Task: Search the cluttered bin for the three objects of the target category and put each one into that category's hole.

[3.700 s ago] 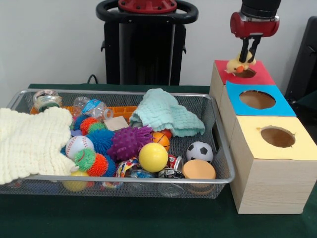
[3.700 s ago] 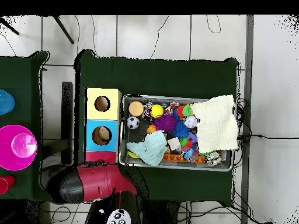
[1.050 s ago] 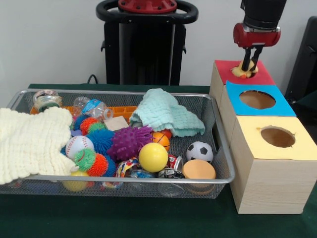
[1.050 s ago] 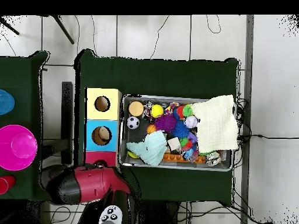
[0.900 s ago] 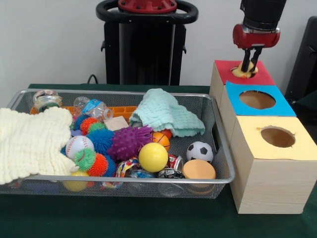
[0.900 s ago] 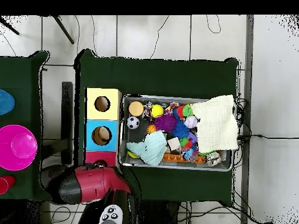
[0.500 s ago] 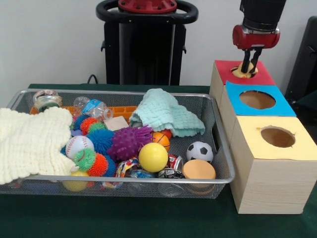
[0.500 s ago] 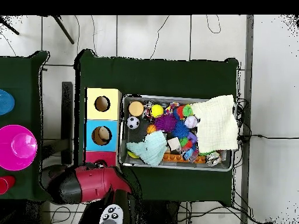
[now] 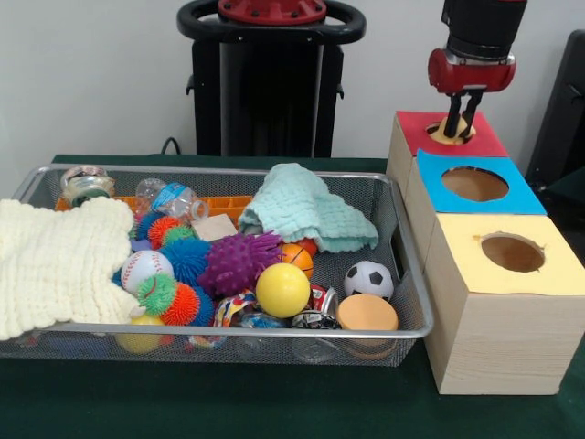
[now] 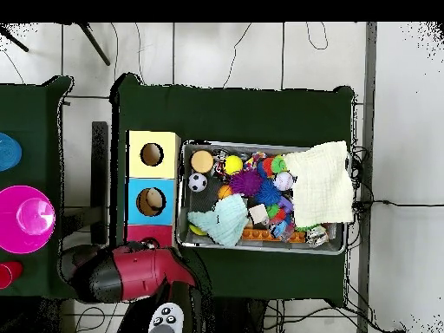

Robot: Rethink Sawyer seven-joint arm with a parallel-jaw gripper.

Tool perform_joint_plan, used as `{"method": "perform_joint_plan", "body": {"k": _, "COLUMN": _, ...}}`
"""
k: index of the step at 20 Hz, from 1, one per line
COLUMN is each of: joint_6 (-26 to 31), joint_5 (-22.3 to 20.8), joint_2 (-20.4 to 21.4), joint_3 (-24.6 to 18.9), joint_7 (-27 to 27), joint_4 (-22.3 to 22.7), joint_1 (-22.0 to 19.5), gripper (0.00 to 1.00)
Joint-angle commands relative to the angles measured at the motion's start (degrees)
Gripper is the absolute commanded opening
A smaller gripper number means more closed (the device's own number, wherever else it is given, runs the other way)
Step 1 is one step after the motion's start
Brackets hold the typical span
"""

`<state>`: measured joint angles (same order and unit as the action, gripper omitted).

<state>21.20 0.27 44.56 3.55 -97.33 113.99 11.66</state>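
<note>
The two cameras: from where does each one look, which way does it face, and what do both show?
Front view: across the table, looking down at a slant, facing the wire mesh bin; red and black arm's gripper over the red-topped box hole.
Overhead view: above, looking straight down; the arm shows at the bottom.
Both share the bin, the three coloured boxes and the mint cloth.

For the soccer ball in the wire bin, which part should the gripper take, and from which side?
Probably from straight above, closing across the widest part of the soccer ball. It is round with its top uncovered, while the bin wall and the orange disc crowd its sides, leaving little room for a sideways approach.
</note>
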Motion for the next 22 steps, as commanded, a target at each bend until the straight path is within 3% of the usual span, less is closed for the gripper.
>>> {"method": "perform_joint_plan", "body": {"k": 1, "joint_6": -5.6, "joint_5": 1.8, "joint_2": -2.4, "joint_3": -0.7, "joint_7": -12.9, "joint_4": 3.1, "joint_1": -1.6, "gripper": 0.0}}
{"method": "perform_joint_plan", "body": {"k": 22, "joint_6": -8.2, "joint_5": 2.0, "joint_2": -4.7, "joint_3": -1.1, "joint_7": -12.7, "joint_4": 3.4, "joint_1": -2.0, "gripper": 0.0}}
